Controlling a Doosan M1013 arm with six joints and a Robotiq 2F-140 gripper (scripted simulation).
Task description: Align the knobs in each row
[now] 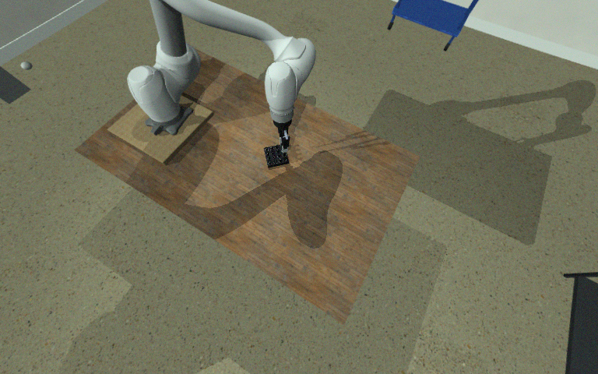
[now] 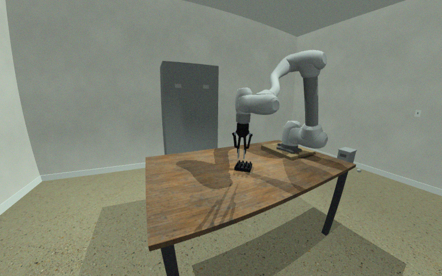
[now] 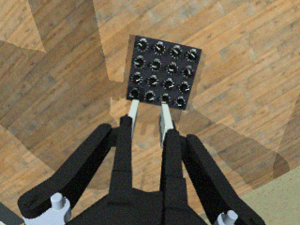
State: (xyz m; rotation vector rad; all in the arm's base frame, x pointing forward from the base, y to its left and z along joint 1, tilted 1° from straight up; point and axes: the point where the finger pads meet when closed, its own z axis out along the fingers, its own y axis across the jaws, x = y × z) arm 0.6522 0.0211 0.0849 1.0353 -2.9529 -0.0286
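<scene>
The knob box [image 1: 275, 156] [image 2: 243, 166] [image 3: 164, 71] is a small black square box with four rows of dark knobs. It stands on the wooden table [image 1: 330, 264] [image 2: 195, 195] near its middle. The knob lines and printed names are too small to read. My gripper [image 1: 284, 148] [image 2: 241, 156] [image 3: 149, 111] hangs pointing straight down a short way above the box. In the wrist view its tips lie over the box's near edge. The fingers are drawn in to a narrow gap with nothing between them, and only bare wood shows through.
The arm's base stands on a light wooden plinth [image 1: 131, 128] [image 2: 270, 148] at one table corner. A small grey box [image 2: 346, 153] sits beyond the table's right end. A grey cabinet [image 2: 189, 107] stands against the back wall. A blue frame [image 1: 432, 12] stands on the floor.
</scene>
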